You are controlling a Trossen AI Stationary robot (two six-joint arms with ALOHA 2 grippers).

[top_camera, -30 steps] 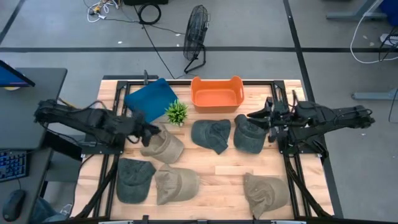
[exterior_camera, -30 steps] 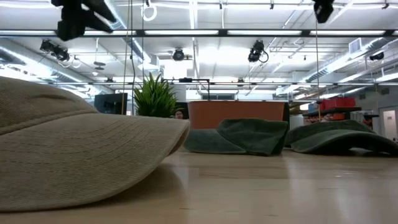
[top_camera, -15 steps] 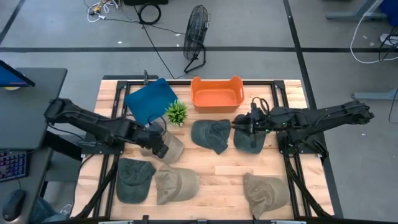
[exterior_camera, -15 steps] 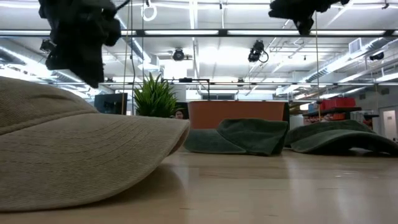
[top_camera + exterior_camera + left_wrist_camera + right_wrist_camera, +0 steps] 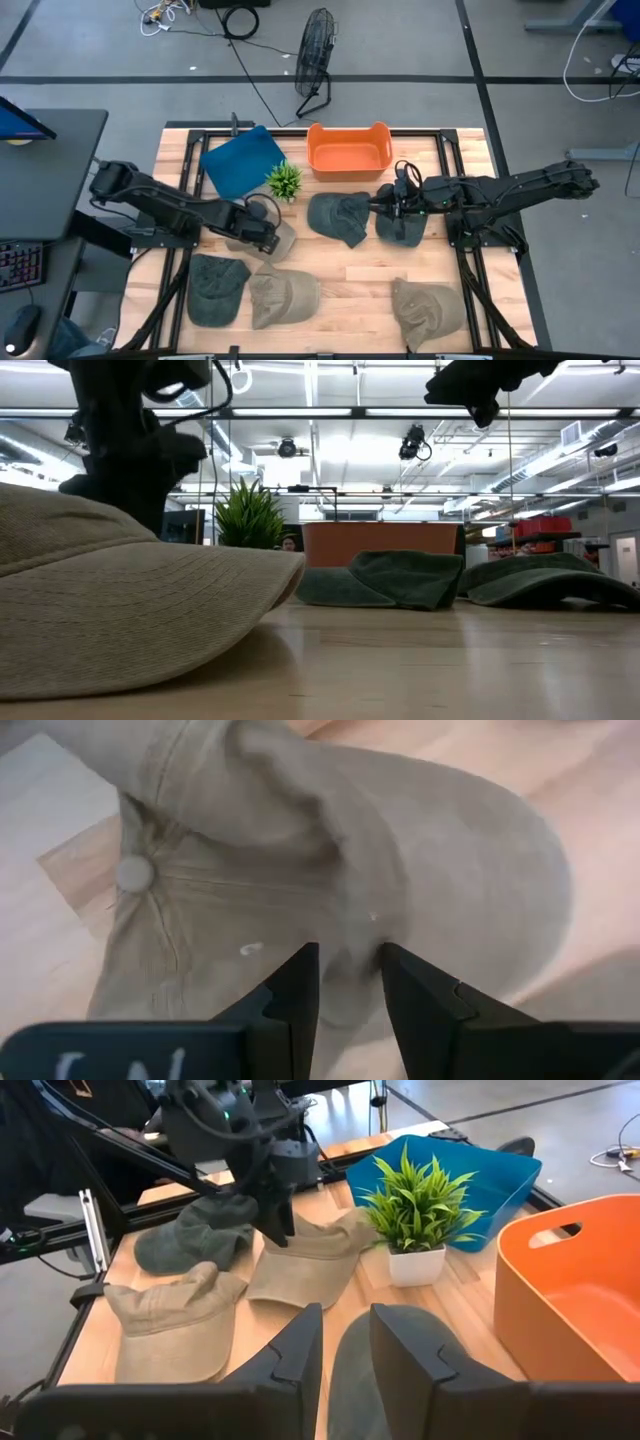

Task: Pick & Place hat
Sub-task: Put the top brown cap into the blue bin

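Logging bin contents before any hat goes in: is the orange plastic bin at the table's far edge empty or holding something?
Empty. The high view shows the orange plastic bin's bare floor, and the right wrist view shows nothing inside the part visible there.

Bare wooden counter (image 5: 365, 275) lies open between the two rows of caps. Toward the back, a small potted green plant (image 5: 285, 181), a blue plastic bin (image 5: 240, 160) and an orange plastic tub (image 5: 348, 150) crowd the edge.

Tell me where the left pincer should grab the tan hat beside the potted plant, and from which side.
Take the tan hat on its crown, from above. The left wrist view shows soft cloth bunched in a raised ridge next to the top button, narrow enough for the fingers to straddle. The brim lies flat on the table with no edge to get under. The left pincer is open just above that ridge.
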